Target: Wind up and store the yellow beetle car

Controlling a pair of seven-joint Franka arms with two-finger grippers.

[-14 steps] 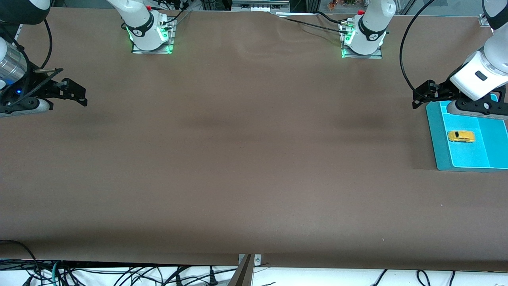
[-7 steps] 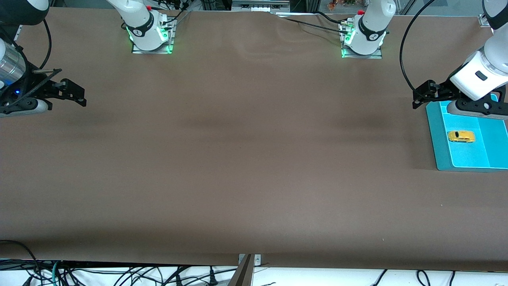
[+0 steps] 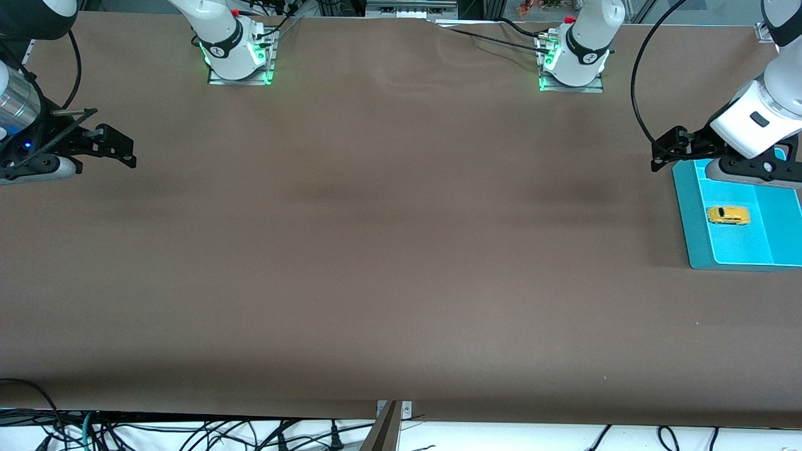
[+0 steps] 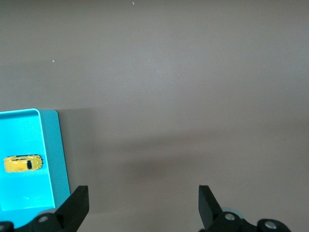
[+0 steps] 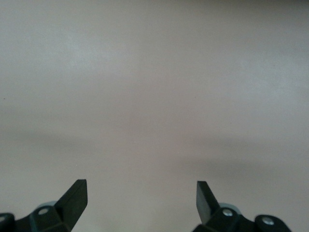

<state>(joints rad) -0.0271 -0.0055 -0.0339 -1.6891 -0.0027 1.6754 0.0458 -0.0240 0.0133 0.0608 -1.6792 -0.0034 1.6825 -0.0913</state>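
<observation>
Car [image 3: 729, 215] in tray [image 3: 695, 238], near left tool [image 3: 664, 153]

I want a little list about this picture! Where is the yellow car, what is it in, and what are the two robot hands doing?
car: yellow beetle car, lying in the tray
tray: blue tray, at the left arm's end of the table
left gripper: left gripper, open, empty, over the tray's edge, not touching the car
right gripper: right gripper, open, empty, over bare table at the right arm's end
car stored: yes
</observation>
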